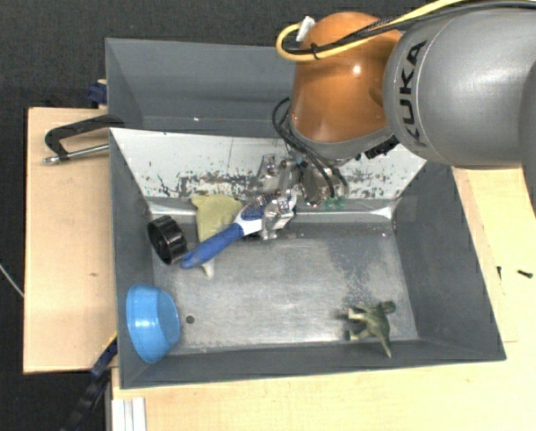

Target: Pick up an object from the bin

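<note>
Starts at the left of the bin (276, 285) with a blue bowl (151, 321) in the near corner, passes a black cap (167, 239) and a yellowish cloth (215, 214), lands on the blue-handled brush (215, 245) lying aslant with the gripper (275, 215) at its white end, cannot tell whether clamped or open, ends at a green toy dinosaur (372, 321).

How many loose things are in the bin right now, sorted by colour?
Blue: 2, the bowl and the blue-handled brush
Black: 1, the round cap
Yellowish: 1, the cloth
Green: 1, the toy dinosaur
Total: 5
</note>
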Tool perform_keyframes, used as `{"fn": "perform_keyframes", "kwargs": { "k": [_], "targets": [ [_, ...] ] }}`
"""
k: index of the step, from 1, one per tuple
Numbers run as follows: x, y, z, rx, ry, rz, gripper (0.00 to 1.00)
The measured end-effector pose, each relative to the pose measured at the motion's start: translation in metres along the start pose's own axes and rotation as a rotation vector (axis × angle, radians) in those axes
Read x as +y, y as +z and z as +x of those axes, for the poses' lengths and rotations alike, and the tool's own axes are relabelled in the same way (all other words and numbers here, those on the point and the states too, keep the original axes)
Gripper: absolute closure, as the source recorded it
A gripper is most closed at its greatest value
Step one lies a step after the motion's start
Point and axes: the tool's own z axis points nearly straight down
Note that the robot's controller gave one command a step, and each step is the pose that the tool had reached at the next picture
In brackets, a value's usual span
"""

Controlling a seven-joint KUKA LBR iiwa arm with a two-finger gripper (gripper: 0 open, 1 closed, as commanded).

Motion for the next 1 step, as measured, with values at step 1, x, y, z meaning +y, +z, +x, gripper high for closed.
{"fn": "perform_keyframes", "kwargs": {
  "k": [1],
  "targets": [
    [-0.012, -0.0326, 0.0094, 0.005, 0.002, 0.001, 1.0]
  ]
}}
